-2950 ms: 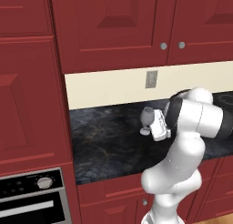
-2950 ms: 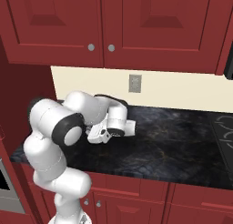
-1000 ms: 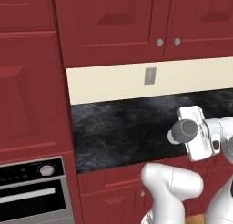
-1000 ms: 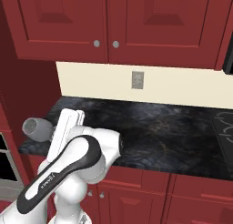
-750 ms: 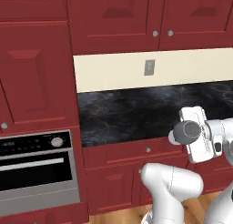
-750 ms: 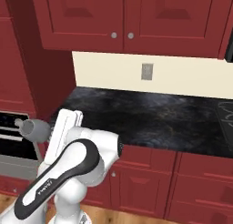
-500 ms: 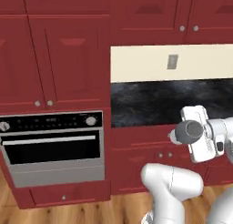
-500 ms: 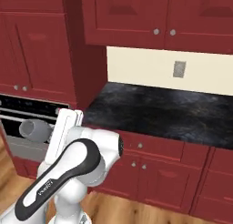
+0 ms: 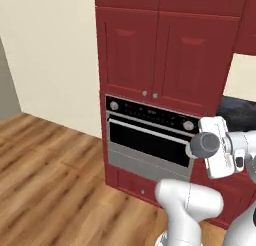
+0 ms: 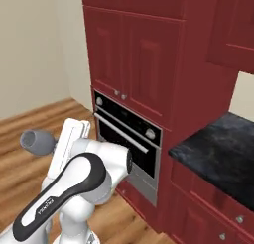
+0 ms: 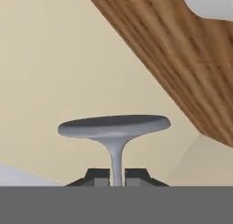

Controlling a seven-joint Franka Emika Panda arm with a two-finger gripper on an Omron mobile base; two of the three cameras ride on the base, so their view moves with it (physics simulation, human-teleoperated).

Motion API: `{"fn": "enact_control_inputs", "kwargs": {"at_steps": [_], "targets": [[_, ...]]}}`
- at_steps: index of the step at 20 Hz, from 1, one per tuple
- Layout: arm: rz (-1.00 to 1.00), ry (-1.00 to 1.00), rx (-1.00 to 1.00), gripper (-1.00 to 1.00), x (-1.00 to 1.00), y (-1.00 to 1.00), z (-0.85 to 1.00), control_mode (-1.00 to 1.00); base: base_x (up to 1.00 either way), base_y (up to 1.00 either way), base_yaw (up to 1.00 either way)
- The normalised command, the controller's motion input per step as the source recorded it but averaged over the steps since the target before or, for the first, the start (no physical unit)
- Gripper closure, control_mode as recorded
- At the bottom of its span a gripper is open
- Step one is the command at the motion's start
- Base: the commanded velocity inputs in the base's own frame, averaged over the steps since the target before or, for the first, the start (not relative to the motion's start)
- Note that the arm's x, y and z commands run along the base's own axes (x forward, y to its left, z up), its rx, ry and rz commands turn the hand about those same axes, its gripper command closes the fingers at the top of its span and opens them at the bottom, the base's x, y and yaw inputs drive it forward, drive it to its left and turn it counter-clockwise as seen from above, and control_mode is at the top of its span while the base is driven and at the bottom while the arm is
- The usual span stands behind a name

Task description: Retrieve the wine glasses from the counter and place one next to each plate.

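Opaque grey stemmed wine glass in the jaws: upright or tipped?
Tipped on its side: the opaque grey stemmed wine glass sticks out sideways from the gripper, whose jaws pinch its thin stem.

White glossy arm point(image 10: 74, 188), rounded segments, dark grey joint band, small grey lettering; dark fingers point(image 11: 98, 175).

No legible txt, labels, brand marks or nos. showing anywhere but on the arm. Small light lettering is appearing on the arm's point(image 10: 74, 188) dark grey band in right base view, and it's reading FRANKA. Oven point(image 9: 150, 140) control panel is showing knobs w/ no readable markings.
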Motion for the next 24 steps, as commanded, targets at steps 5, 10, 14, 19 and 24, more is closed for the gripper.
{"fn": "enact_control_inputs", "kwargs": {"at_steps": [5, 10, 14, 19, 24], "targets": [[0.00, 0.00, 0.00, 1.00, 0.00, 0.00, 0.00, 1.00, 0.00, 0.00, 1.00], [0.00, 0.00, 0.00, 1.00, 0.00, 0.00, 0.00, 1.00, 0.00, 0.00, 1.00], [0.00, 0.00, 0.00, 1.00, 0.00, 0.00, 0.00, 1.00, 0.00, 0.04, 1.00], [0.00, 0.00, 0.00, 1.00, 0.00, 0.00, 0.00, 1.00, 0.26, 0.35, 0.84], [0.00, 0.00, 0.00, 1.00, 0.00, 0.00, 0.00, 1.00, 0.43, 0.47, 0.68]]}}
